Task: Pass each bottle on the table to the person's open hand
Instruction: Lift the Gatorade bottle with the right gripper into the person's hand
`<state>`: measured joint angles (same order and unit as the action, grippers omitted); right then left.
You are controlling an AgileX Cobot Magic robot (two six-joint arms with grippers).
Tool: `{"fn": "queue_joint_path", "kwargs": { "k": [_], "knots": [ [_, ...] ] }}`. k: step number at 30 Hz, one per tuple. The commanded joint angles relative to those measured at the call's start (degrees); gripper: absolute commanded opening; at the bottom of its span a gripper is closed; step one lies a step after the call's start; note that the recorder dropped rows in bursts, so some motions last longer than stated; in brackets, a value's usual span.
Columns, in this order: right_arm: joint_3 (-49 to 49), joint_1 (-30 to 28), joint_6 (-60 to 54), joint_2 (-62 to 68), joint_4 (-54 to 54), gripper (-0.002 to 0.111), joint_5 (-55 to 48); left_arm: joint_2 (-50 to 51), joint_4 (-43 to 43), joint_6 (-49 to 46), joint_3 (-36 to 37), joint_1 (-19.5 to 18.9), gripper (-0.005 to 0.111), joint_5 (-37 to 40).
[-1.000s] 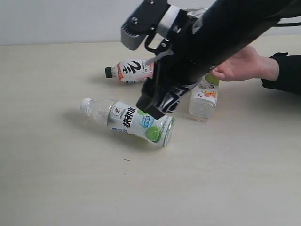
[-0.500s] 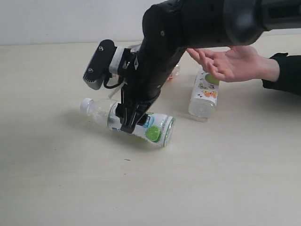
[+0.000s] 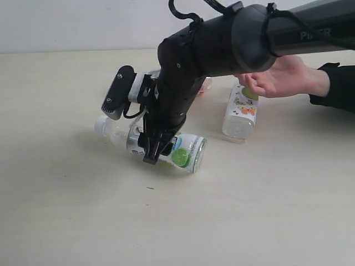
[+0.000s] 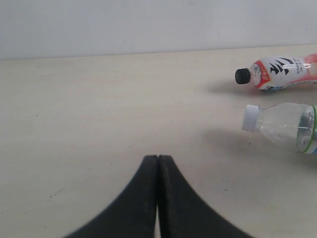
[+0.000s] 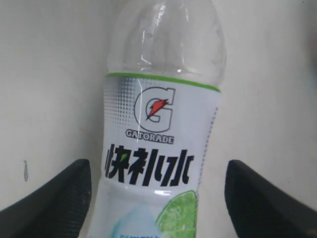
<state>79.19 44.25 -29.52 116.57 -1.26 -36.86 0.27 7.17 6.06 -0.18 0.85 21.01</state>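
Well inside the edges of the counter [image 3: 83,221], the right claw [image 3: 151,152] straddles the lying lime bottle [image 3: 187,154], spread; the left claw [image 4: 158,163] is pressed together.

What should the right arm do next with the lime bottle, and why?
Probably close the right pincer on the lime bottle. In the right wrist view its fingers stand open on either side of the label, with a thin gap on each side, so nothing is gripped yet. The bottle lies on its side on the table, and the person's open hand waits beyond it.
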Motion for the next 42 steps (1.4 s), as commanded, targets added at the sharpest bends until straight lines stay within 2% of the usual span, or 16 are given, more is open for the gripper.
{"fn": "queue_joint_path", "kwargs": {
  "k": [1, 10, 13, 16, 21, 22, 25, 31, 36, 37, 41, 42],
  "knots": [
    [0.55, 0.04, 0.64, 1.35, -0.43, 0.072, 0.73, -0.27, 0.05, 0.19, 0.18, -0.12, 0.003, -0.31],
    [0.55, 0.04, 1.66, 4.04, -0.43, 0.071, 0.73, -0.27, 0.05, 0.19, 0.18, -0.12, 0.003, -0.31],
    [0.55, 0.04, 1.66, 4.04, -0.43, 0.067, 0.73, -0.27, 0.05, 0.19, 0.18, -0.12, 0.003, -0.31],
    [0.55, 0.04, 1.66, 4.04, -0.43, 0.051, 0.34, -0.27, 0.05, 0.19, 0.18, -0.12, 0.003, -0.31],
    [0.55, 0.04, 1.66, 1.52, -0.2, 0.004, 0.09, -0.27, 0.05, 0.19, 0.18, -0.12, 0.003, -0.31],
    [0.55, 0.04, 1.85, 0.77, 0.12, 0.0, -0.05, -0.27, 0.05, 0.19, 0.18, -0.12, 0.003, -0.31],
    [0.55, 0.04, 2.25, -2.97, 1.26, 0.0, -1.99, -0.27, 0.05, 0.19, 0.18, -0.12, 0.003, -0.31],
    [0.55, 0.04, 11.16, -13.96, 1.26, 0.0, -9.34, -0.27, 0.05, 0.19, 0.18, -0.12, 0.003, -0.31],
    [0.55, -0.33, 18.94, -25.24, -3.33, 0.0, -11.44, -0.27, 0.05, 0.19, 0.18, -0.12, 0.003, -0.31],
    [0.55, -1.61, 23.23, -28.99, -4.74, 0.0, -11.59, -0.27, 0.05, 0.19, 0.18, -0.12, 0.003, -0.31],
    [0.55, -6.01, 27.75, -33.21, -4.99, 0.0, -15.24, -0.27, 0.05, 0.19, 0.18, -0.12, 0.003, -0.31],
    [0.55, -9.52, 28.27, -33.47, -4.99, 0.0, -17.81, -0.27, 0.05, 0.19, 0.18, -0.12, 0.003, -0.31]
  ]
}}
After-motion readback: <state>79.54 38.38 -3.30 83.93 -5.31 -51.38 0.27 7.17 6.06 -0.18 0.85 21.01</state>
